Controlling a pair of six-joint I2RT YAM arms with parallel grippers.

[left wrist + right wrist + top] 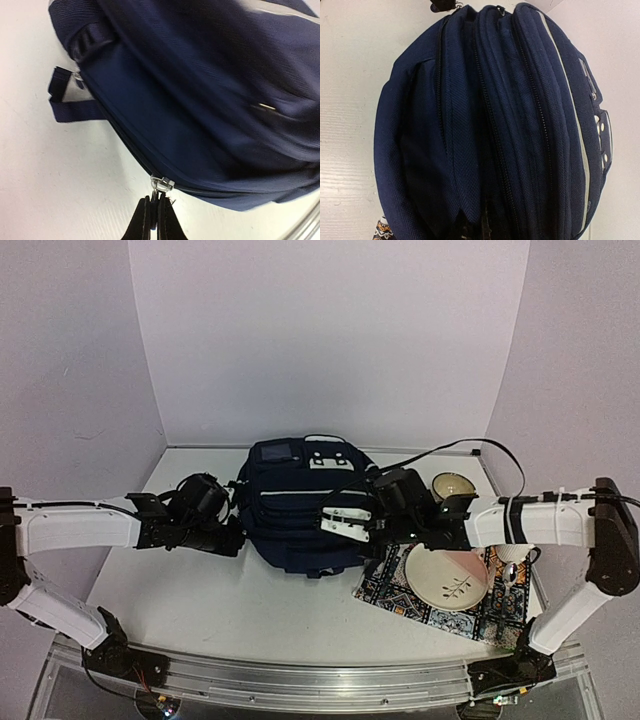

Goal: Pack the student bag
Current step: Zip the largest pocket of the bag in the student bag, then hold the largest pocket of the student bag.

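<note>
The student bag (298, 502), dark navy with white trim, lies in the middle of the table. In the left wrist view its side (200, 100) fills the upper right of the frame. My left gripper (155, 206) is shut on the metal zipper pull (161, 183) at the bag's lower edge; in the top view it (240, 538) sits at the bag's left side. My right gripper (328, 527) is at the bag's right front. In the right wrist view the bag's zipped folds (490, 125) fill the frame, and the dark fingers (483, 227) at the bottom edge are closed on a fold of bag fabric.
A patterned mat (392, 592) lies right of the bag with a cream plate (447, 578) on it. A small bowl (452, 485) stands behind the right arm. A black cable (470, 445) arcs over the right arm. White walls enclose the table.
</note>
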